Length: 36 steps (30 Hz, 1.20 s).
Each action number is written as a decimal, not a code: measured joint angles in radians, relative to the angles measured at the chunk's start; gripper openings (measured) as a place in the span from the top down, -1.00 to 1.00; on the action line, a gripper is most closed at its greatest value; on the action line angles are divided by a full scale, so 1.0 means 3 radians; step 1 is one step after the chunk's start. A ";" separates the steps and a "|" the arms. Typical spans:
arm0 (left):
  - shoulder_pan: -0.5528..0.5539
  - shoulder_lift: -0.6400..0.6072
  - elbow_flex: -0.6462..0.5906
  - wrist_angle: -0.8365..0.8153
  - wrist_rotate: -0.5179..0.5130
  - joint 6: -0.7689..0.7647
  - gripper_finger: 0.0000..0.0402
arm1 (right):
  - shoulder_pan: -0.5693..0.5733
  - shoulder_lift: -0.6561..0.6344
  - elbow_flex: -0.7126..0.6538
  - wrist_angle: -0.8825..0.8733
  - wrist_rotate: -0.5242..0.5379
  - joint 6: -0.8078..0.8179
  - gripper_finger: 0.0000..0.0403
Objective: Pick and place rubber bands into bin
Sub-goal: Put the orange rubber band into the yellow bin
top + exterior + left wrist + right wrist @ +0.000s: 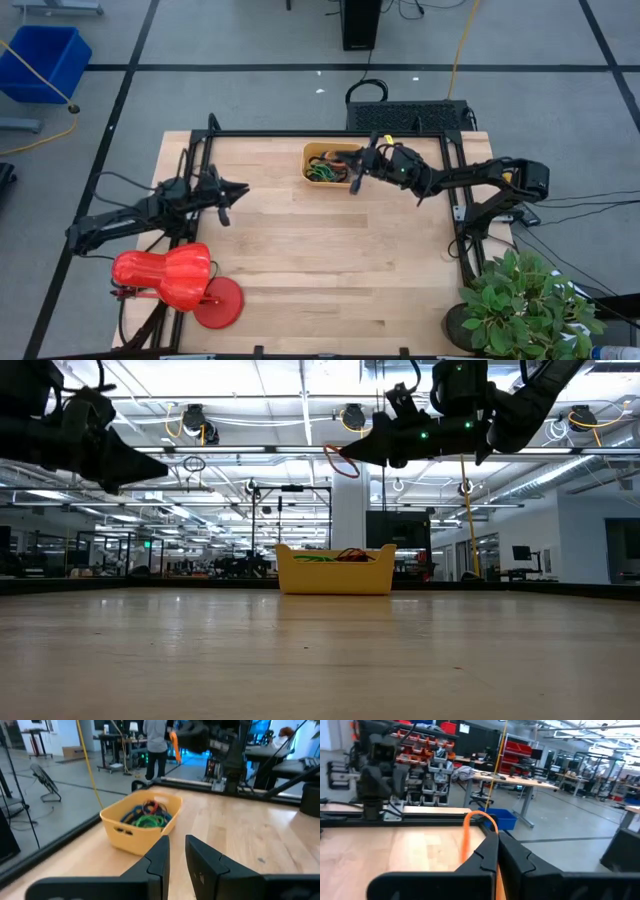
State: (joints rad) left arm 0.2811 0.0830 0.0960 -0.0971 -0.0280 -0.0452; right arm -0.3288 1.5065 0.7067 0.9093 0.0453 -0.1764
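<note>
The orange-yellow bin point(312, 158) stands at the table's far middle and holds several rubber bands, green, blue, red and orange point(148, 815). It also shows in the low view point(334, 576). My right gripper point(354, 180) hangs high over the bin's right side, shut on an orange rubber band point(470, 827). In the low view the band point(342, 463) shows as a small loop at the fingertips of my right gripper point(350, 458). My left gripper point(230, 196) waits above the table's left side, empty, with a narrow gap between its fingers point(176, 852). My right gripper pinches one stretch of the orange band point(496, 836) between its two fingers, at their free ends. The fingers point level toward the table's left. The rest of the loop point(466, 845) arcs out past the fingertips, lifted clear of the bin and the table.
A red lamp with a round base point(165, 277) lies at the near left corner. A potted plant point(520, 300) stands past the near right corner. Black frame rails point(300, 133) run along the table's edges. A person point(156, 745) stands beyond the table. Bare wood point(330, 270) lies in the middle.
</note>
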 joint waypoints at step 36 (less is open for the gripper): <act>-0.0001 0.0006 -0.0280 0.0420 -0.0342 -0.0208 0.67 | -0.0431 0.0824 0.0093 -0.0690 0.0286 0.0983 1.00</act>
State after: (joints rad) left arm 0.2810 0.0849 0.0120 0.0288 -0.1307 -0.1078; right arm -0.4580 1.7538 0.7345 0.7022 0.1310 0.1185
